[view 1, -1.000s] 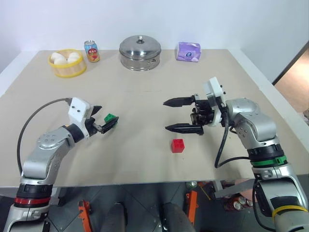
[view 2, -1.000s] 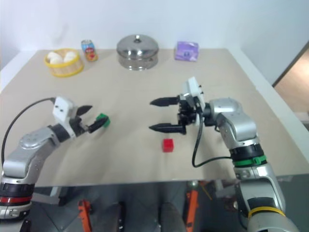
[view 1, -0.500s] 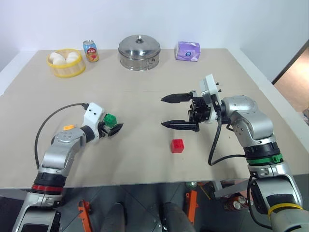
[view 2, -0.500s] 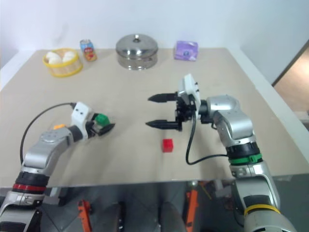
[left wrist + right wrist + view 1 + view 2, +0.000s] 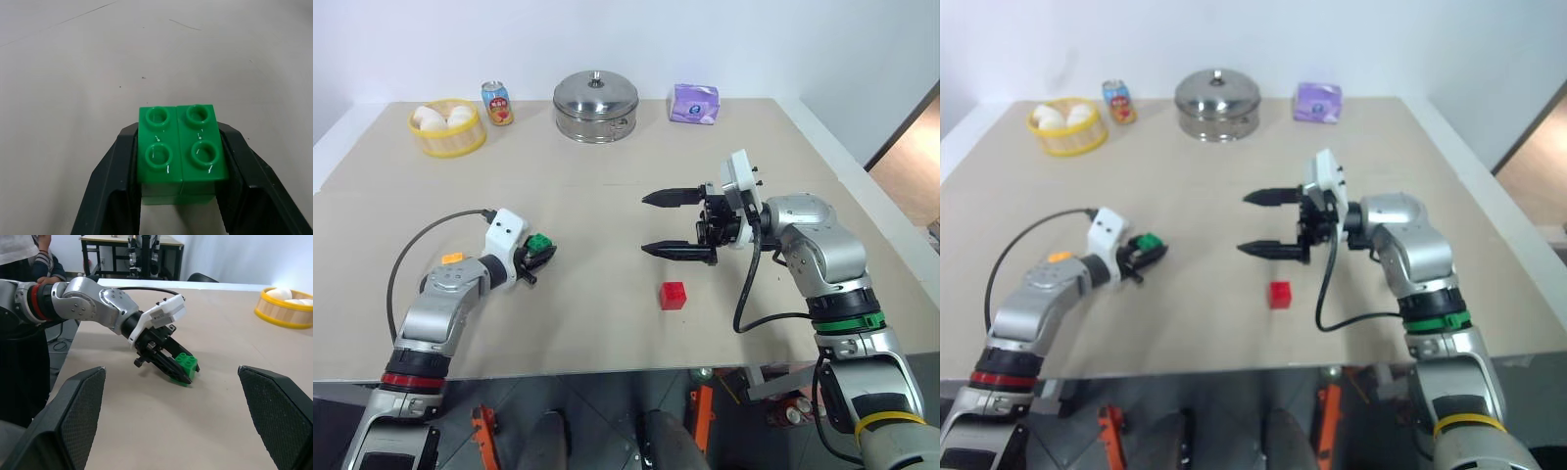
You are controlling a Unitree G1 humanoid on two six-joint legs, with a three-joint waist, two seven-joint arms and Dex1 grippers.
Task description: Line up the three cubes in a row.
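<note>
Left jaws (image 5: 178,196) clamping green cube (image 5: 180,149), studs up.

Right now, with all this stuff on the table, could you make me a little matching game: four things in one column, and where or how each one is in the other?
Things:
1. green cube
2. red cube
3. steel pot
4. right gripper

States:
A. at the far edge of the table, lid on
B. clamped between the left gripper's two black fingers
C. open, holding nothing
D. lying free on the table, nearer than the right gripper

Pairs: 1-B, 2-D, 3-A, 4-C
</note>
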